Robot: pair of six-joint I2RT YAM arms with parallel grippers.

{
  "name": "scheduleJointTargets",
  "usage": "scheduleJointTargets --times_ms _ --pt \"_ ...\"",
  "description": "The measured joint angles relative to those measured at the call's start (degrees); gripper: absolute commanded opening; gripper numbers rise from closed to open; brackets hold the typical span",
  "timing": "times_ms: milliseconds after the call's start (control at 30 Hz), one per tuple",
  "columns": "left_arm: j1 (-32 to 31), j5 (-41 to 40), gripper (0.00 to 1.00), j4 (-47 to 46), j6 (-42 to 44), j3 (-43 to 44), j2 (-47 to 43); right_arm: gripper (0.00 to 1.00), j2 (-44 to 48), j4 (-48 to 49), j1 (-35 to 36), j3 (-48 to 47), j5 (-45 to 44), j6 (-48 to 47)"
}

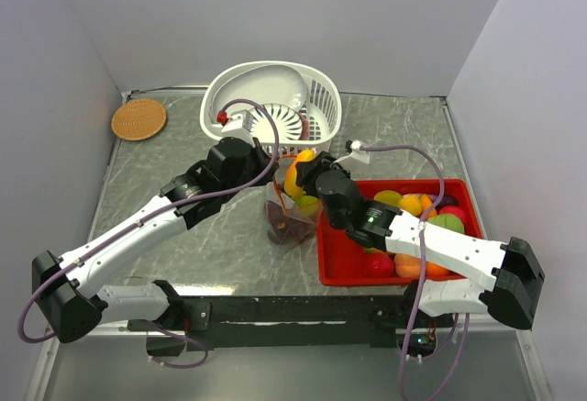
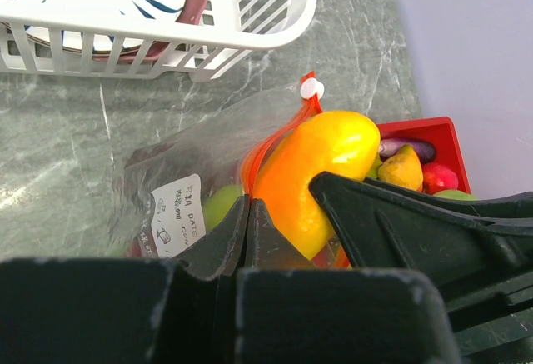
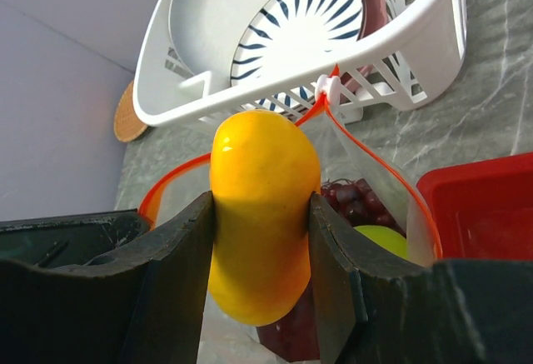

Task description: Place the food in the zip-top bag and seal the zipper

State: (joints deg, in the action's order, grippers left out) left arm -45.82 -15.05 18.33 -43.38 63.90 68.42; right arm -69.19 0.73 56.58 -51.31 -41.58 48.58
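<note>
So here's where we're at. Our right gripper (image 3: 262, 207) is clamped on the orange-yellow mango (image 3: 262, 160), one finger on each side of it. It holds the mango right at the open mouth of the zip-top bag (image 1: 289, 222). From the right wrist view, the orange-red zipper (image 3: 391, 182) loops wide open behind the mango. We can't tell if the fruit's lower end is past the rim yet.

Our left gripper (image 2: 248, 212) is squeezed fully closed, and in the left wrist view its fingertips meet on the bag's edge, where the zipper strip runs down to them. So it's pinching the bag by the rim. The little white slider (image 2: 311, 89) sits at the far end of the zipper, up by the white basket (image 2: 250, 39).

Inside the bag we can see the purple grapes (image 3: 346, 197) and a green pear (image 3: 385, 239), plus a white label (image 2: 177, 214) stuck on the clear plastic.

The bag stands on the marbled table (image 1: 156, 181) between the two arms, just left of the red tray (image 1: 339, 259) and near the basket. The rest of the food (image 1: 413, 204) sits in the tray, a mix of yellow, orange, red and green pieces partly hidden under the right arm.

The basket has a striped plate (image 3: 304, 22) in it, and a round woven coaster (image 1: 138, 118) lies in the far left corner, well apart from everything.
</note>
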Motion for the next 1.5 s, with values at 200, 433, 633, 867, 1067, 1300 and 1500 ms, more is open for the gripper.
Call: scheduleJointTargets --times_ms 200,433,633,867,1067,1300,1500 --pt "0.0 0.2 0.01 0.0 -0.1 0.0 0.0 0.75 -0.6 1.7 0.9 0.3 -0.9 0.1" --pt "0.0 0.2 0.01 -0.1 -0.8 0.0 0.0 0.87 -0.6 -0.7 1.2 0.3 -0.7 0.5" --pt "0.0 0.2 0.01 -0.1 -0.9 0.0 0.0 0.93 2.8 -10.6 1.2 -1.4 -0.9 1.6" --pt "0.0 0.2 0.01 0.0 -0.8 0.0 -0.3 1.00 12.6 -36.0 -0.5 -6.2 -0.6 10.1" --pt "0.0 0.2 0.01 0.0 -0.8 0.0 -1.2 1.00 22.0 -54.2 -1.9 -1.2 5.4 22.7" --pt "0.0 0.2 0.01 0.0 -0.8 0.0 -1.2 1.00 25.5 -66.4 -1.9 7.6 11.8 35.4" --pt "0.0 0.2 0.01 0.0 -0.8 0.0 -1.2 1.00 23.3 -69.4 -1.9 8.9 14.1 39.6"
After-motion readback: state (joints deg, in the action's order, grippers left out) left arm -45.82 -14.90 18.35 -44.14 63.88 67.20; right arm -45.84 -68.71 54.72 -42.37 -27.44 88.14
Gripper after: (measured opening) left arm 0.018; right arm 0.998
